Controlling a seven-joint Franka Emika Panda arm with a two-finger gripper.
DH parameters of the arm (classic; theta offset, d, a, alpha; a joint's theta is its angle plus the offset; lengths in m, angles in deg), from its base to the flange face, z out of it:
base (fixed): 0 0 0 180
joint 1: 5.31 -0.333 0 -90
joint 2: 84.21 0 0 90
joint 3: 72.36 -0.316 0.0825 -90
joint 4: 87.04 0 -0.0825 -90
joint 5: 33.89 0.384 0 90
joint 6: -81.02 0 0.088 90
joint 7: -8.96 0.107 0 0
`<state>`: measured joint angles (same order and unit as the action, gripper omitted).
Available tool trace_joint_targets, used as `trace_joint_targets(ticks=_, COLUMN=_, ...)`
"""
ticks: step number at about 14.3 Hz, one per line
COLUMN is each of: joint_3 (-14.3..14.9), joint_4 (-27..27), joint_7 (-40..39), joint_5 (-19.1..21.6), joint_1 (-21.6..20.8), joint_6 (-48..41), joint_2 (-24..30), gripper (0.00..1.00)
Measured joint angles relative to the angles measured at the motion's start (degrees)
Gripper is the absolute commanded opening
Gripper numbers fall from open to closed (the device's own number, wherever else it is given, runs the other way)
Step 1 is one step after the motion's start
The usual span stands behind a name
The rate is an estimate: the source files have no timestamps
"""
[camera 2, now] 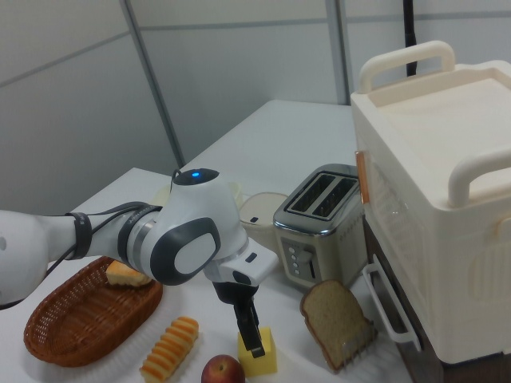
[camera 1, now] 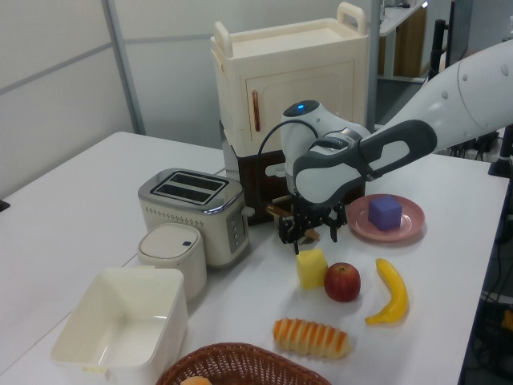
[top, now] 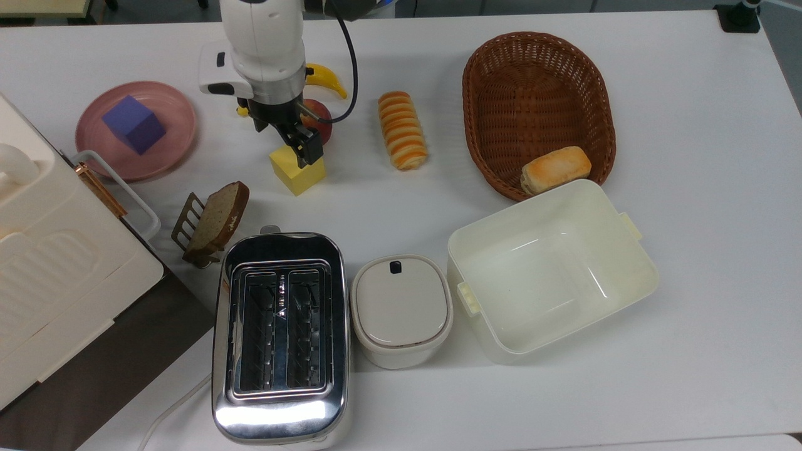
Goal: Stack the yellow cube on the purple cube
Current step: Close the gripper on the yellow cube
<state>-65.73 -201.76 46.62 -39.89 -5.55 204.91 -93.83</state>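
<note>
The gripper (top: 294,145) hangs directly over the yellow cube (top: 299,174), fingers spread wider than the block, both fingertips still no lower than its top. It holds nothing; I judge it is placed so to close on two opposite faces once lower.

The yellow cube stands on the white table (top: 689,125), just beside the apple (camera 1: 342,281) and in front of the bread slice (top: 217,218) in its small rack. The purple cube (top: 134,124) sits on the pink plate (top: 169,153), well apart toward the top view's left (so the block must be lifted and carried over the plate's rim, I think). The apple so near may be nudged by a finger.

Now the count:
- two cubes
- one plate
- one banana (camera 1: 390,290)
- one apple
- one striped bread roll (top: 402,129)
- one wicker basket (top: 489,69) with one bun (top: 556,169) inside
- one toaster (top: 280,338)
- one open white box (top: 633,275)
- one small lidded pot (top: 401,310)
- one cream cabinet (camera 1: 288,88)
</note>
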Motion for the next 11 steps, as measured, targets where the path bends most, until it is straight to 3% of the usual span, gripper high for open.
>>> trace_joint_targets(ticks=11, joint_3=-0.3, joint_4=0.0, joint_7=-1.2, joint_5=-0.3, joint_1=0.0, joint_6=2.4, joint_2=-3.2, gripper=1.00)
